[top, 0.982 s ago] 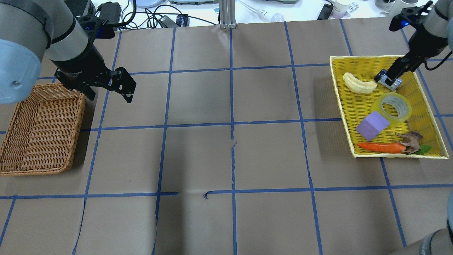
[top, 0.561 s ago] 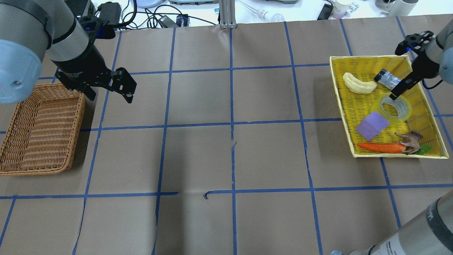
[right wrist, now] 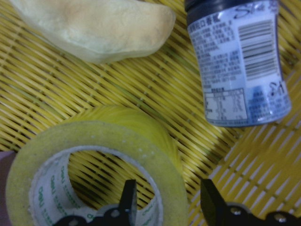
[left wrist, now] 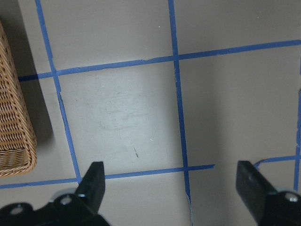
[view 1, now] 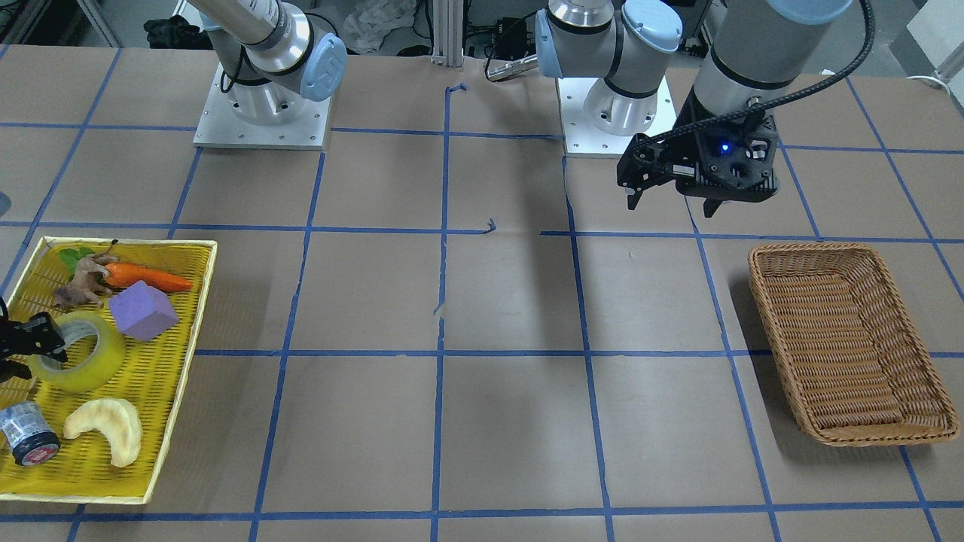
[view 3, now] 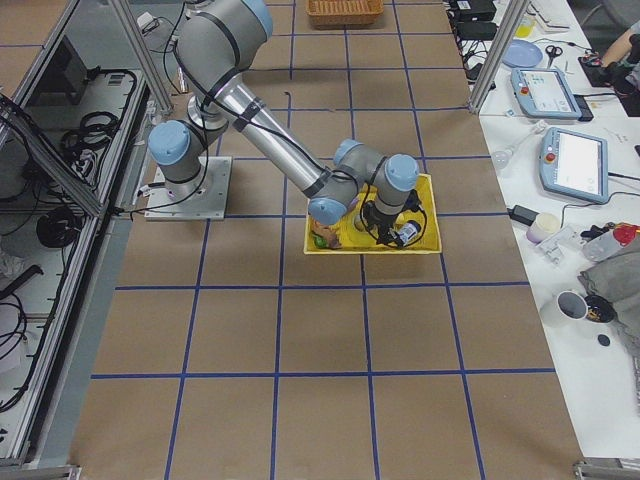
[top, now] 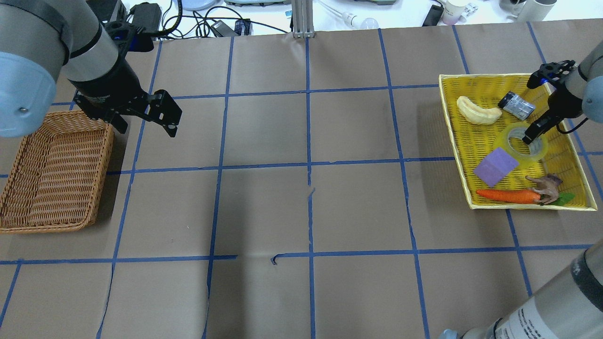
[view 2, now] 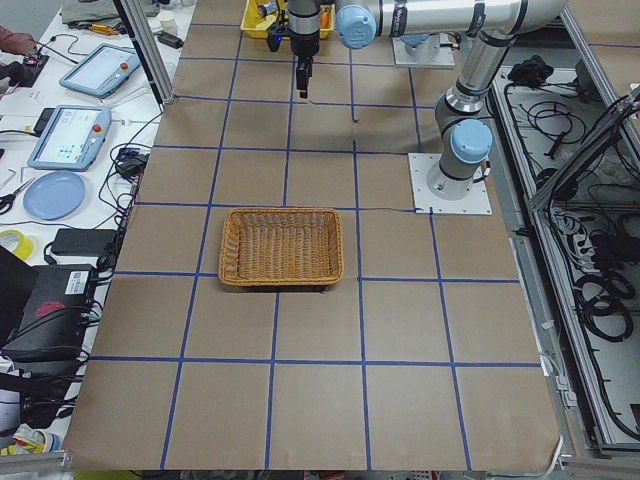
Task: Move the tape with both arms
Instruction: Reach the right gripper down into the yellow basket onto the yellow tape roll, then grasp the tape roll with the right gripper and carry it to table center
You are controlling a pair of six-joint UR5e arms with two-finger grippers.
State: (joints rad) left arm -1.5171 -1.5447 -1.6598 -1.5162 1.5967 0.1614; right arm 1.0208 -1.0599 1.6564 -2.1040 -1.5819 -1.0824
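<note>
1. Front-facing: the wide roll of yellowish translucent packing tape (view 1: 102, 361) is lying flat in the shallow yellow woven tray (view 1: 169, 376), between the purple foam block (view 1: 143, 312) and the pale crescent-shaped piece (view 1: 105, 436). My right gripper (view 1: 39, 357) is reaching onto the roll from the view's edge. My left gripper (view 1: 672, 202) is hanging over the brown paper-covered table (view 1: 512, 316) near the oblong brown wicker basket (view 1: 843, 354), holding nothing.
2. Overhead: one right fingertip is dipping into the roll's pale core. The small dark labelled cylinder (top: 517, 105) is lying near the roll.
3. Exterior left: my left arm (view 2: 470, 150) is reaching out past the basket.
4. Exterior right: my right arm (view 3: 270, 130) is bending down over the tray. The tape is hard to make out there.
5. Left wrist: my left fingers (left wrist: 96, 183) are standing wide apart over bare paper.
6. Right wrist: I'm straddling the roll's wall, one right finger (right wrist: 128, 200) inside the core and the other outside. The jaws are spread, not clamped.
</note>
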